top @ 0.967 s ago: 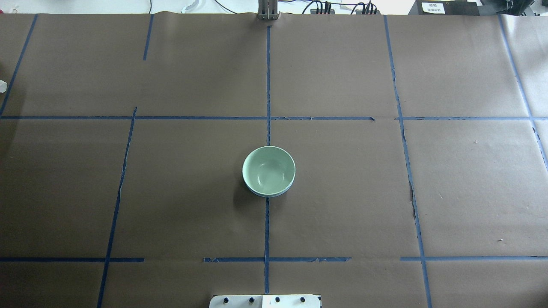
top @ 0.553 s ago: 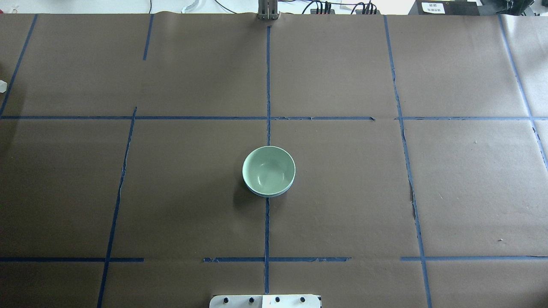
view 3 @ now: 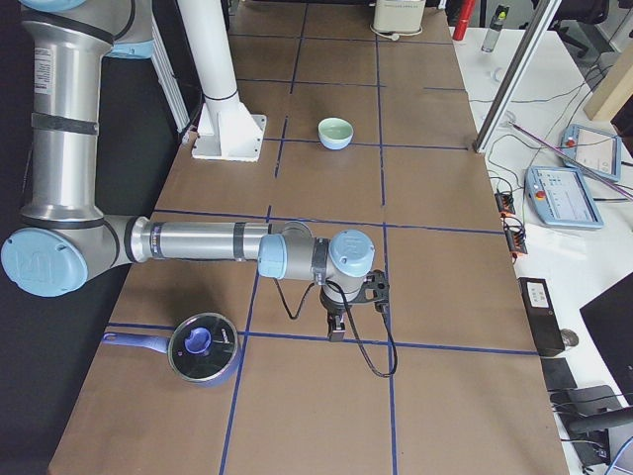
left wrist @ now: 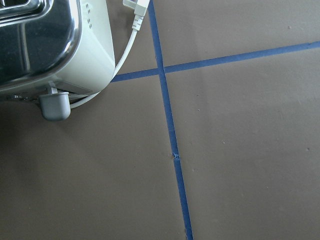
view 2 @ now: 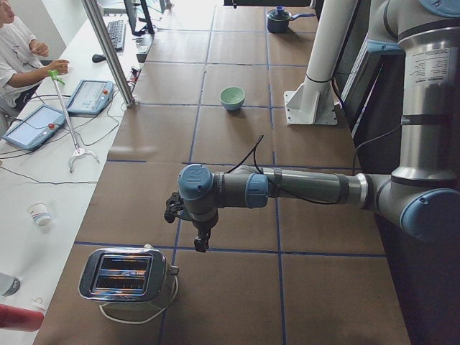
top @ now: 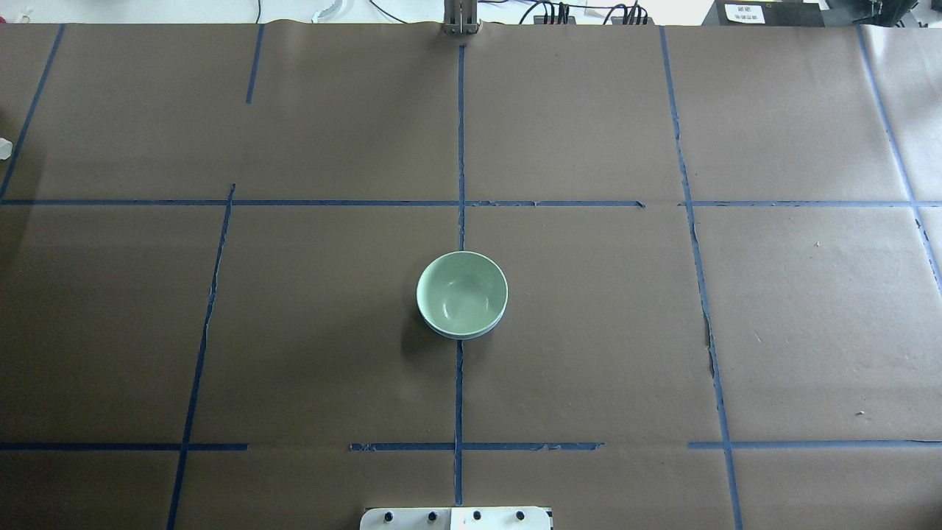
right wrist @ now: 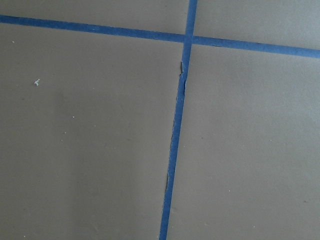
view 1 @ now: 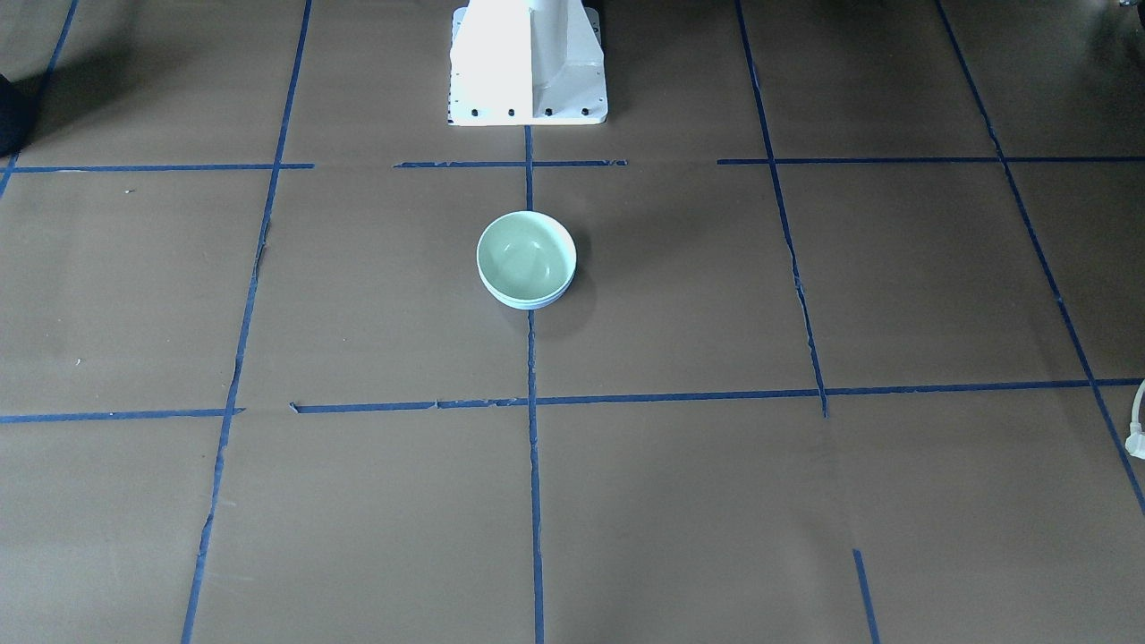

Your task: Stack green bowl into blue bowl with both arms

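The mint-green bowl (top: 462,293) sits nested inside the blue bowl (top: 464,336) at the table's middle; only a thin light-blue rim shows under it. The stack also shows in the front view, green bowl (view 1: 526,253) over blue rim (view 1: 530,305), and small in both side views (view 2: 232,97) (view 3: 335,132). My left gripper (view 2: 203,244) hangs far from the bowls, near a toaster. My right gripper (view 3: 336,332) hangs far away at the other end. Both show only in side views, so I cannot tell whether they are open or shut.
A chrome toaster (view 2: 126,277) stands under my left arm, also in the left wrist view (left wrist: 45,45). A blue pot with a dark lid (view 3: 203,348) stands by my right arm. The white pedestal (view 1: 528,63) stands behind the bowls. An operator (view 2: 18,50) sits off the table.
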Motion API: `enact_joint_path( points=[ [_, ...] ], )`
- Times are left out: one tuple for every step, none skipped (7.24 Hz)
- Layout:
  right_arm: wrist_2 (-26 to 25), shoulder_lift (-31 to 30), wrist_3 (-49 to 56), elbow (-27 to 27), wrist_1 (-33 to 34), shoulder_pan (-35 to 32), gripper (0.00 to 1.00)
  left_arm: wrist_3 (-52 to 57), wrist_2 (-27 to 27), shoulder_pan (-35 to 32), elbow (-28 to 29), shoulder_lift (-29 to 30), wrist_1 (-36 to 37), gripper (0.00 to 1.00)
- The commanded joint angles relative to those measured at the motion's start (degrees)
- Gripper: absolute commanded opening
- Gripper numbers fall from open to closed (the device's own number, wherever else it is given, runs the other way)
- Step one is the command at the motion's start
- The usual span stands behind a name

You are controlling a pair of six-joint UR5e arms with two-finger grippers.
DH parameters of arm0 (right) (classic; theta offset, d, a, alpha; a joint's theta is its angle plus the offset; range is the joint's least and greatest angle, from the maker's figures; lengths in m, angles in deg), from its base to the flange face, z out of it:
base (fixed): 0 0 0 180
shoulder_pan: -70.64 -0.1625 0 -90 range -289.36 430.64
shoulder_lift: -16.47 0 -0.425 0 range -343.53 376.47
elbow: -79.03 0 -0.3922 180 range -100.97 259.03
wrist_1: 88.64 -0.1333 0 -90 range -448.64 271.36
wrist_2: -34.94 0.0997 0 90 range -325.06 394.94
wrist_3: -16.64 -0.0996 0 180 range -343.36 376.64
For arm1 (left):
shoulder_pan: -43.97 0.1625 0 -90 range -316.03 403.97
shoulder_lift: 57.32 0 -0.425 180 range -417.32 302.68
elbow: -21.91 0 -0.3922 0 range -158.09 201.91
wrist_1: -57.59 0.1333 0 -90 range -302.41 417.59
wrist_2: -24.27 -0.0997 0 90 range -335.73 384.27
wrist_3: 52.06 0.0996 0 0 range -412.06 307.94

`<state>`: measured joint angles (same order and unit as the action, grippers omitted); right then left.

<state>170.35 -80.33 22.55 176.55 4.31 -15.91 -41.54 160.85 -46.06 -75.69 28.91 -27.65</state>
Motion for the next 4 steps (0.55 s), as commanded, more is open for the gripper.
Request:
enact_joint_path(
  points=[
    [0.2,-0.06,-0.37,-0.31,-1.11,0.06,1.0,0.02,0.0,0.12,0.3,0.0,-0.01,1.0],
    [0.29,0.03,-0.37,-0.31,-1.11,0.06,1.0,0.02,0.0,0.64,0.3,0.0,0.08,1.0],
    [0.29,0.03,-0.37,-0.31,-1.11,0.06,1.0,0.02,0.0,0.73,0.39,0.0,0.08,1.0],
    [0.38,0.03,-0.37,-0.31,-1.11,0.15,1.0,0.02,0.0,0.73,0.39,0.0,0.08,1.0]
  ],
)
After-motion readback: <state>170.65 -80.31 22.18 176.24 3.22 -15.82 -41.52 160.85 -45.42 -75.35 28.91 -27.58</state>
